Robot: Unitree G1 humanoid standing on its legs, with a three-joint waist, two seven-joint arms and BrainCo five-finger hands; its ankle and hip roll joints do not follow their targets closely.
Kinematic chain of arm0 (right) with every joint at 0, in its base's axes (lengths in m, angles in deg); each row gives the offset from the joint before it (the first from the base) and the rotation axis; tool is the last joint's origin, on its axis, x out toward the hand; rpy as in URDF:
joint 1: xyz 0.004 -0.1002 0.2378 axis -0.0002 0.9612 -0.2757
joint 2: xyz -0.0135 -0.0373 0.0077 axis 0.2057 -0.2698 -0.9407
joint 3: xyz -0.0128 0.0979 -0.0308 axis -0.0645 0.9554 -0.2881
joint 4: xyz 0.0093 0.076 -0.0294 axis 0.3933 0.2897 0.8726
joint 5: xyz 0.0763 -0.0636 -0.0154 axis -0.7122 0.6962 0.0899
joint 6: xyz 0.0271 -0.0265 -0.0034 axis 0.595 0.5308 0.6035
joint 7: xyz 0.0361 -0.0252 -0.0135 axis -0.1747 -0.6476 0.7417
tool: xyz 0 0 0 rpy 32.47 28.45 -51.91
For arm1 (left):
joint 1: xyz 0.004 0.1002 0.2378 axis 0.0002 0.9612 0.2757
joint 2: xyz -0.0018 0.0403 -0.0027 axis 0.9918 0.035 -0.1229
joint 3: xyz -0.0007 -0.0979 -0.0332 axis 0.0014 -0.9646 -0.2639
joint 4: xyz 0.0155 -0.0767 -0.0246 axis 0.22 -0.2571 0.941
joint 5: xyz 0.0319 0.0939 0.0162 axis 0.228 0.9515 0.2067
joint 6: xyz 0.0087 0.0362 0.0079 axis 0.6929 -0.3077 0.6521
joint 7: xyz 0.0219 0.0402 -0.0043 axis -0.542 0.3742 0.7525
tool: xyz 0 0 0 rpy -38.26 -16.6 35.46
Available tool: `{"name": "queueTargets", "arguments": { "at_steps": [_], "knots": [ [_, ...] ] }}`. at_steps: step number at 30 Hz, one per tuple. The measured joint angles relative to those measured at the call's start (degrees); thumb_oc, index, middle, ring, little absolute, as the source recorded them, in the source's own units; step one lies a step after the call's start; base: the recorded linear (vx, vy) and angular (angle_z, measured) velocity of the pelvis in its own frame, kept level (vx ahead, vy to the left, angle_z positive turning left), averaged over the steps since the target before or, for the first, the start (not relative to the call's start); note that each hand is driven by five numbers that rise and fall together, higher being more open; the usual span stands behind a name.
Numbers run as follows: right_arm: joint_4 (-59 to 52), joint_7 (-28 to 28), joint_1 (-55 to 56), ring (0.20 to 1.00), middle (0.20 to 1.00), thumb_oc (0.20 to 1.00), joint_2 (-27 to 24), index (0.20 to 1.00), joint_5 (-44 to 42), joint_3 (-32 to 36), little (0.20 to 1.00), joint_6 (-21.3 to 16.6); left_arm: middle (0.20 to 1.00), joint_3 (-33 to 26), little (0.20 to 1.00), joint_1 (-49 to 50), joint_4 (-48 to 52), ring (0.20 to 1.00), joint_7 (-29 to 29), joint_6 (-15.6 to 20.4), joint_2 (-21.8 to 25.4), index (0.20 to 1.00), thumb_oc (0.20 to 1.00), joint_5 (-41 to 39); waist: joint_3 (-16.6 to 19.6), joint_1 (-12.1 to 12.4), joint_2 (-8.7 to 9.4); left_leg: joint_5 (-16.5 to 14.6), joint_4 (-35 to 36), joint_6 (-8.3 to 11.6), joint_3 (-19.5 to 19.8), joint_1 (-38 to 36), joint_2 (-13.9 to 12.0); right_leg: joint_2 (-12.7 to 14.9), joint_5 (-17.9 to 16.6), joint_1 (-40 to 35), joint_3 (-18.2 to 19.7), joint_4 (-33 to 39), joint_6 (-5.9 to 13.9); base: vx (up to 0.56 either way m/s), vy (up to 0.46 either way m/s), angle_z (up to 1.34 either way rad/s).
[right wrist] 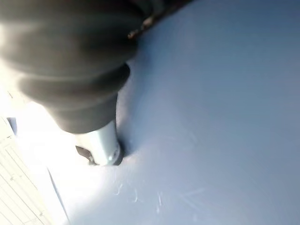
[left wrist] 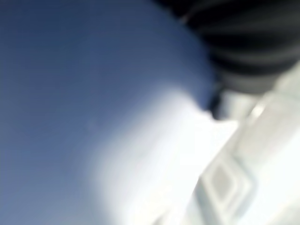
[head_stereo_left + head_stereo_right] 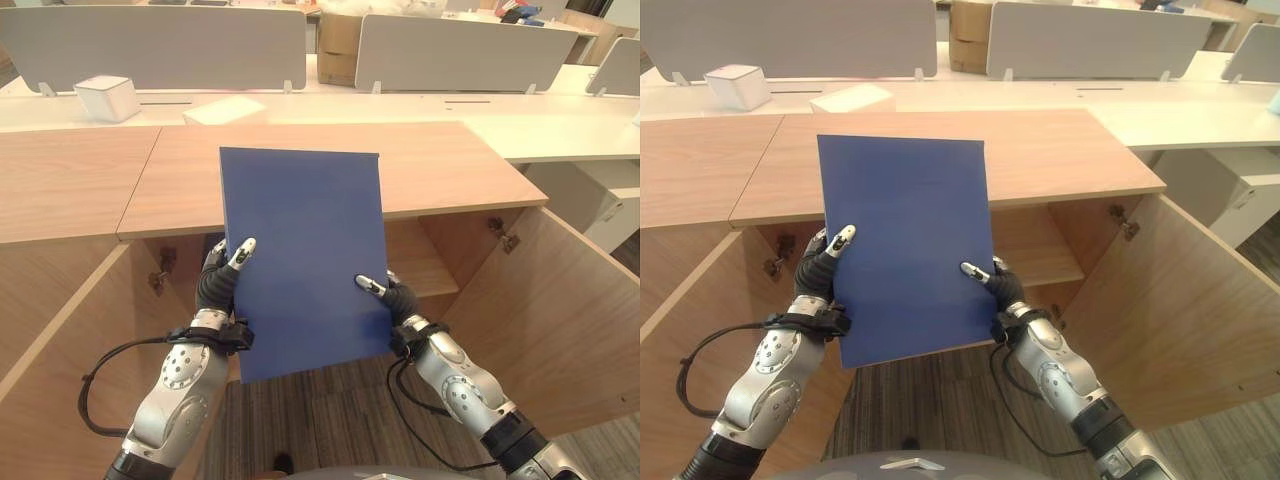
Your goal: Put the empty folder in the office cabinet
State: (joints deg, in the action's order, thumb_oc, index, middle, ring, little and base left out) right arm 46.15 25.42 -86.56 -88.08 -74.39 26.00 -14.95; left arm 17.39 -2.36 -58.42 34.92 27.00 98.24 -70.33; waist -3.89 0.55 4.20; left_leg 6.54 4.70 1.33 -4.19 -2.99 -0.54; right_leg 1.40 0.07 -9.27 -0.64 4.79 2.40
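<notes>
The folder, a plain blue one, is held up in the air in front of the open cabinet, gripped at its two lower side edges by both hands. The left hand clasps the folder's left edge: its thumb lies across the blue front face while the other fingers are tucked behind the cover. The right hand pinches the right edge the same way, thumb on the front and fingers behind; in the right wrist view one silver finger presses flat against the blue surface. The folder stands nearly upright, tilted slightly with its top edge reaching up over the front of the wooden cabinet top and its lower edge hanging above the carpeted floor.

Behind the folder the cabinet's interior shows a shelf. The right door is swung wide open toward the robot's right, and the left door is open on the other side. Beyond the cabinet runs a white desk with grey divider panels. A white box sits on it at the far left, and a cardboard box stands farther back between the panels.
</notes>
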Motion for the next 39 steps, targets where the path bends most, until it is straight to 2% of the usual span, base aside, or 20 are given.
{"name": "queueTargets", "arguments": {
  "at_steps": [11,12,13,14,21,27,28,35,39],
  "knots": [
    [0.0,-0.71,0.45,0.2,0.2,0.2,0.06,0.2,0.34,0.12,0.2,0.09,0.2,0.51,0.2,-0.04,-0.01,0.2,0.02,-0.16,-0.31,0.2,0.2,-0.03,-0.1,-0.08,-0.18,-0.01,0.07,0.05,0.01,-0.32,0.0,0.0,0.0,-0.48,-0.02,0.0,0.0,0.0,0.0,0.0],
    [0.0,-1.01,0.89,0.2,0.2,0.2,0.06,0.2,0.32,0.09,0.2,0.1,0.423,0.74,0.423,-0.04,-0.01,0.423,0.07,-0.55,-0.05,0.423,0.423,-0.02,-0.15,-0.06,-0.31,-0.05,0.19,0.1,0.0,-0.29,0.0,0.0,0.01,-0.45,-0.01,0.0,0.0,0.0,0.0,0.0],
    [0.0,-1.07,1.05,0.2,0.2,0.2,0.04,0.2,0.32,0.09,0.2,0.1,0.511,0.76,0.511,-0.04,-0.01,0.511,0.1,-0.77,-0.03,0.511,0.511,-0.02,-0.21,-0.08,-0.41,-0.06,0.26,0.11,0.0,-0.29,0.0,0.0,0.0,-0.47,0.0,0.0,0.01,0.0,0.0,0.0],
    [0.0,-1.15,1.34,0.2,0.2,0.2,0.06,0.2,0.36,0.1,0.2,0.11,1.0,0.78,1.0,-0.04,-0.01,1.0,0.12,-1.11,-0.07,1.0,1.0,-0.01,-0.28,-0.1,-0.53,-0.06,0.36,0.11,0.0,-0.3,0.0,0.01,0.0,-0.48,0.0,0.0,0.01,0.0,0.0,0.0],
    [0.18,-1.9,7.05,0.2,0.2,0.2,1.29,0.2,-0.08,2.28,0.2,0.51,1.0,0.76,1.0,1.4,0.29,1.0,-0.37,-1.1,-1.71,1.0,1.0,0.38,-0.58,-0.02,-1.19,-0.04,0.44,0.1,0.11,-0.1,0.02,0.0,0.01,-0.17,-0.14,-0.01,0.0,0.0,0.0,0.0],
    [6.22,-2.53,15.76,0.2,0.2,0.2,1.19,0.2,1.34,8.24,0.2,2.27,1.0,-4.99,1.0,7.99,0.88,1.0,-0.78,-0.76,-2.29,1.0,1.0,2.85,-0.59,0.16,-1.25,0.0,0.45,0.05,0.41,0.48,0.03,-0.02,0.03,0.04,-0.42,-0.01,0.01,0.0,-0.003,0.01],
    [6.81,-2.38,17.51,0.2,0.2,0.2,1.26,0.2,2.15,10.01,0.2,2.57,1.0,-7.46,1.0,9.51,0.3,1.0,-0.46,-0.48,-2.63,1.0,1.0,3.57,-0.61,-0.1,-1.33,-0.02,0.45,0.08,0.45,0.5,0.02,-0.03,0.07,0.11,-0.47,0.02,0.03,0.0,0.0,0.0],
    [15.85,-4.9,22.82,0.2,0.2,0.2,2.55,0.2,3.37,16.35,0.2,5.26,1.0,-15.76,1.0,16.19,-8.72,1.0,1.02,0.33,-4.41,1.0,1.0,12.09,-1.03,0.8,-1.53,0.06,0.45,0.27,1.24,2.68,-0.04,-0.13,0.39,2.03,-1.7,0.28,0.32,0.0,-0.006,0.09],
    [15.85,-5.23,23.47,0.2,0.2,0.2,2.59,0.2,4.44,16.47,0.2,5.35,1.0,-16.48,1.0,17.98,-13.24,1.0,1.87,-0.84,-4.68,1.0,1.0,14.36,-1.25,1.56,-1.43,0.26,0.45,0.45,1.24,2.79,-0.04,-0.12,0.42,2.11,-1.77,0.28,0.29,0.0,0.0,0.0]
  ]
}}
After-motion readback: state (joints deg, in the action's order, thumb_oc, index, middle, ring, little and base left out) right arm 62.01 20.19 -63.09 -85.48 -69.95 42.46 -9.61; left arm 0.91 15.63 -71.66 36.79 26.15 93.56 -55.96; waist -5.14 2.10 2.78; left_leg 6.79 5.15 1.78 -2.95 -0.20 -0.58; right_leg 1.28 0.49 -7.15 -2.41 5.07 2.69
